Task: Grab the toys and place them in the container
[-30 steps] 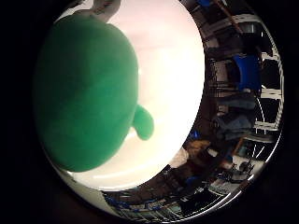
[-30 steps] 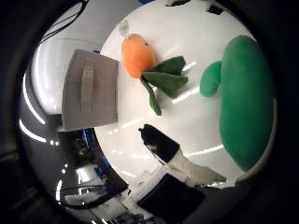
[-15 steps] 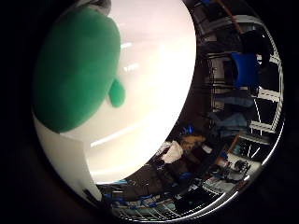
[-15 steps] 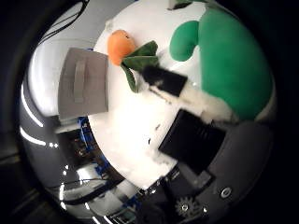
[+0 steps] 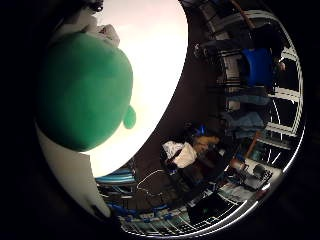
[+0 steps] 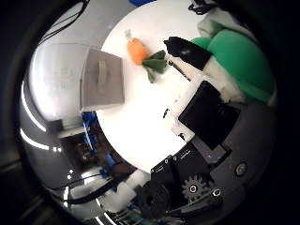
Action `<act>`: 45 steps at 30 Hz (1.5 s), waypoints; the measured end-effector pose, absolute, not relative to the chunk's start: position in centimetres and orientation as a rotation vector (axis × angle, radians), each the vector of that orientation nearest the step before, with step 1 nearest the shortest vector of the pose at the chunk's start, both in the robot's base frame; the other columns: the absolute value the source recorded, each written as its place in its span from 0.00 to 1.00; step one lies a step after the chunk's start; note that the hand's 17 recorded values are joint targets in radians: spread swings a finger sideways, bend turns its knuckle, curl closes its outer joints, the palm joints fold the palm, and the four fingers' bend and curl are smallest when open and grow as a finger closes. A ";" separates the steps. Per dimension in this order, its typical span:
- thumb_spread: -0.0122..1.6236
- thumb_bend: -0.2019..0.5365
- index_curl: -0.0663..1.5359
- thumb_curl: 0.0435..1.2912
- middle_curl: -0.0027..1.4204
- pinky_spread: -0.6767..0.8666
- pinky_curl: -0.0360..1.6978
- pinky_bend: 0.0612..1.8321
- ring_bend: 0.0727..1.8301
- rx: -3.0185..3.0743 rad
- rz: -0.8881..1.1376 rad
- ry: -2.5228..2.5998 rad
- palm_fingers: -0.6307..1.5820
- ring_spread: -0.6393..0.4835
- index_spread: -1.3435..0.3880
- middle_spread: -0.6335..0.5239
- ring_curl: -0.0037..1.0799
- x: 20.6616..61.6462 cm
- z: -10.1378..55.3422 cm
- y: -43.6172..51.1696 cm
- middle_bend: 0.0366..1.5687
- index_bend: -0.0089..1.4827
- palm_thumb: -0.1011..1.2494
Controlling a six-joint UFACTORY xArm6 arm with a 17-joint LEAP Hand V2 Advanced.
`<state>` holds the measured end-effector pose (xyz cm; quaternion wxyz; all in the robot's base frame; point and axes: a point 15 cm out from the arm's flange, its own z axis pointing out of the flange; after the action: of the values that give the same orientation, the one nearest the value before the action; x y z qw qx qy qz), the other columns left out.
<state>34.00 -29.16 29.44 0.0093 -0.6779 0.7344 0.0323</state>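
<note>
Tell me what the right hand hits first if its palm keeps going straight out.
Most likely the green plush toy: it fills much of the little finger side view, and the fingers already lie against it. Exact depth is unclear.

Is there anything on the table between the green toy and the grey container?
Yes. The carrot toy lies on the white table between the green plush toy under the hand and the grey container. Nothing else visible does.
</note>
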 end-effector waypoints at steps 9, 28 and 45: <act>0.74 0.26 0.54 0.36 0.53 0.31 0.51 0.71 0.73 -2.060 -0.122 2.116 0.78 0.37 0.64 0.42 0.68 36.2 42.3 -22.7 0.86 0.74 0.80; 0.72 0.26 0.55 0.42 0.52 0.31 0.62 0.65 0.71 -2.053 -0.078 1.732 0.78 0.36 0.64 0.43 0.73 44.3 53.0 4.7 0.86 0.73 0.83; 0.72 0.24 0.52 0.42 0.48 0.24 0.57 0.55 0.68 -2.148 0.015 1.687 0.78 0.36 0.64 0.43 0.67 50.2 45.1 15.4 0.80 0.58 0.73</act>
<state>50.22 15.44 45.06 0.2037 -0.7700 0.6047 0.0052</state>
